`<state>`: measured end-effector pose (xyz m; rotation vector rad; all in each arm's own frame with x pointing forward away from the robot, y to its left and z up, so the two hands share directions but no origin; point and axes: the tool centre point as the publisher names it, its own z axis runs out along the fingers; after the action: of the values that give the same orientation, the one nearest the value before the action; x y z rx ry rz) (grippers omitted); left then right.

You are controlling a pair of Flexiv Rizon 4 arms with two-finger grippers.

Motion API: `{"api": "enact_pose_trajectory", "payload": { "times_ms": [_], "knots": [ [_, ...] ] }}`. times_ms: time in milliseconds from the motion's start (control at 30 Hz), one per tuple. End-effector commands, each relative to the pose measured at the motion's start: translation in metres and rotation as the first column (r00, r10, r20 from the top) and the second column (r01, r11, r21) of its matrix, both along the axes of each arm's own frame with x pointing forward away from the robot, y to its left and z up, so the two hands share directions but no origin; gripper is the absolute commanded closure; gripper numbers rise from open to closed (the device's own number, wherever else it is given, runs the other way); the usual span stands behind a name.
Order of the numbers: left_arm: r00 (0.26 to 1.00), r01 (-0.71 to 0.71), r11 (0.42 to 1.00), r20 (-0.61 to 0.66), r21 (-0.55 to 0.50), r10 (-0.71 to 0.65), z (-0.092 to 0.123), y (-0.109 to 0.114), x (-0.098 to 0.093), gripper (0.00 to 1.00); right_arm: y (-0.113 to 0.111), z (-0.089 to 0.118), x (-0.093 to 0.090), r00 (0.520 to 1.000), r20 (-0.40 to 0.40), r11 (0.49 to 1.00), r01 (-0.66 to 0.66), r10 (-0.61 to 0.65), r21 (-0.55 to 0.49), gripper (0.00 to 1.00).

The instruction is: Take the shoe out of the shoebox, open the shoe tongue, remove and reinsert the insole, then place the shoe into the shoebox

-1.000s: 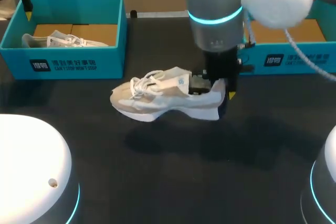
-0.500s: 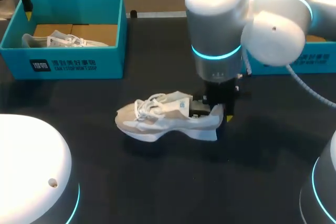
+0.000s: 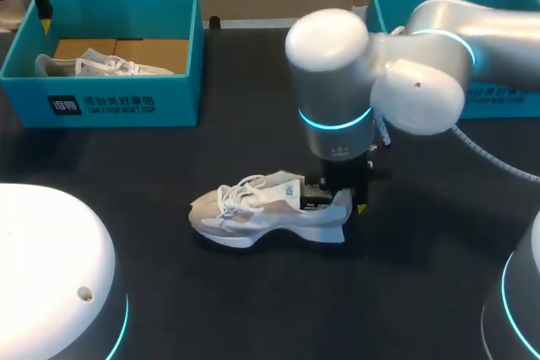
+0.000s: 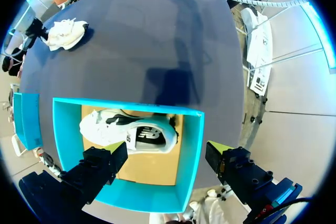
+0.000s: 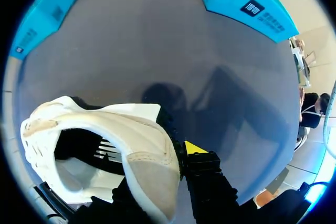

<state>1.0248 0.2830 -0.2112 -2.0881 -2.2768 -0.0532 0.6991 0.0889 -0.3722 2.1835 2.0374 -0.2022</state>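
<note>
A low beige suede-and-mesh sneaker (image 3: 270,212) with white laces is being clamped at its padded heel by the right gripper (image 3: 342,196). It is resting on the dark table (image 3: 253,309), its long axis running sideways and its toe pointing to the robot's left. The left gripper (image 4: 165,156) is being held with fingers spread above a teal shoebox (image 4: 190,145).

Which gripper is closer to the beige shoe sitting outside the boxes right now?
Right. The right gripper is clamped on the heel of the beige shoe. The left gripper hangs open above a shoebox holding another shoe, away from it.
</note>
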Motion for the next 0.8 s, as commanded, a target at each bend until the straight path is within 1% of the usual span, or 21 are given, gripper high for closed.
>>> {"api": "enact_pose_trajectory", "payload": {
  "times_ms": [33, 100, 133, 167, 267, 500, 667, 733, 767, 800],
  "knots": [
    [1.0, 0.0, 1.0, 0.003, 0.002, 0.0, 0.0, 0.0, -0.002, 0.0, 0.005, -0.009, 0.003, 1.0, -0.002, 1.0, 0.009, -0.009, -0.01, 1.0],
    [1.0, 0.0, 1.0, 0.003, 0.002, 0.0, 0.0, 0.0, -0.002, 0.0, 0.004, -0.012, 0.003, 1.0, -0.003, 1.0, 0.014, -0.014, -0.011, 1.0],
    [1.0, 0.0, 1.0, 0.003, 0.002, 0.0, 0.0, 0.0, -0.002, 0.0, 0.003, -0.013, 0.003, 1.0, -0.004, 1.0, 0.016, -0.017, -0.011, 0.98],
    [1.0, 0.0, 1.0, 0.003, 0.002, 0.0, 0.0, 0.0, -0.002, 0.0, 0.003, -0.013, 0.003, 1.0, -0.004, 1.0, 0.017, -0.017, -0.011, 0.84],
    [1.0, 0.0, 1.0, 0.003, 0.002, 0.0, 0.0, 0.0, -0.002, 0.0, 0.002, -0.015, 0.002, 1.0, -0.007, 1.0, 0.022, -0.022, -0.014, 0.68],
    [1.0, 0.0, 1.0, 0.003, 0.002, 0.0, 0.0, 0.0, -0.002, 0.0, 0.0, -0.015, 0.0, 1.0, -0.017, 1.0, 0.026, -0.026, -0.009, 0.58],
    [1.0, 0.0, 1.0, 0.003, 0.002, 0.0, 0.0, 0.0, -0.002, 0.0, 0.001, 0.002, -0.003, 1.0, -0.005, 1.0, 0.014, -0.014, -0.007, 0.51],
    [1.0, 0.0, 1.0, 0.003, 0.002, 0.0, 0.0, 0.0, -0.002, 0.0, 0.002, 0.011, -0.006, 1.0, 0.0, 1.0, 0.004, -0.004, 0.0, 0.43],
    [1.0, 0.0, 1.0, 0.003, 0.002, 0.0, 0.0, 0.0, -0.002, 0.0, 0.002, 0.016, -0.008, 1.0, 0.002, 1.0, -0.006, 0.006, 0.009, 0.37],
    [1.0, 0.0, 1.0, 0.003, 0.002, 0.0, 0.0, 0.0, -0.002, 0.0, 0.003, 0.02, -0.009, 0.999, -0.003, 0.999, -0.031, 0.031, 0.021, 0.21]
  ]
}}
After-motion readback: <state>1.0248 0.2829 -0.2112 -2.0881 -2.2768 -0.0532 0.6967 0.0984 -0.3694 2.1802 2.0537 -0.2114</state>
